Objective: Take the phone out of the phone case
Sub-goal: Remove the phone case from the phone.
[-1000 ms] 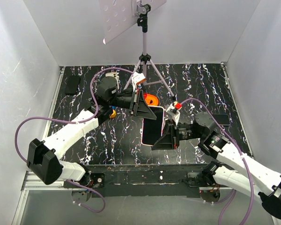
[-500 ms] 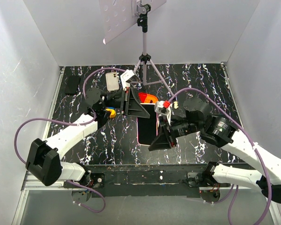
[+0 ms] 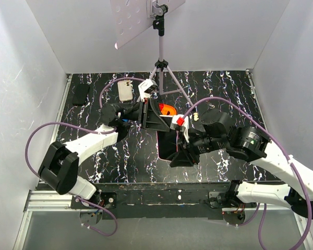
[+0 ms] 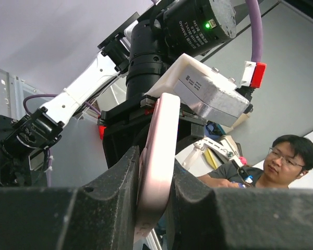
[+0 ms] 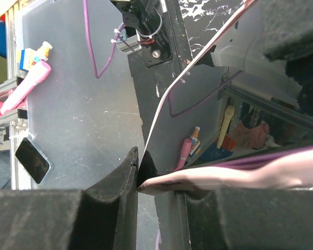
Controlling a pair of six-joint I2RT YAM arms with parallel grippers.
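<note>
Two grippers are holding one load between them: the phone (image 3: 167, 141), seated in its pink phone case (image 4: 157, 156), is hanging above the marble-pattern table (image 3: 224, 88) near the middle of the workspace.

- Left gripper (image 3: 152, 117) is closing on the far end of the phone case. In the left wrist view its black fingers (image 4: 115, 198) are pressing both faces of the pink edge, with no gap showing.
- Right gripper (image 3: 181, 155) is clamping the near end. In the right wrist view the pink rim (image 5: 224, 174) is lying across its pads and the glossy screen is reflecting the room.
- The phone is tilting, its dark screen facing up and slightly right in the top view. The pink rim is running along the glass edge, so the phone is sitting inside the case.

Resting on the table behind: a white phone (image 3: 125, 91), a black phone (image 3: 81, 94) near the far left corner, an orange object (image 3: 167, 109), and a tripod (image 3: 160, 65).
</note>
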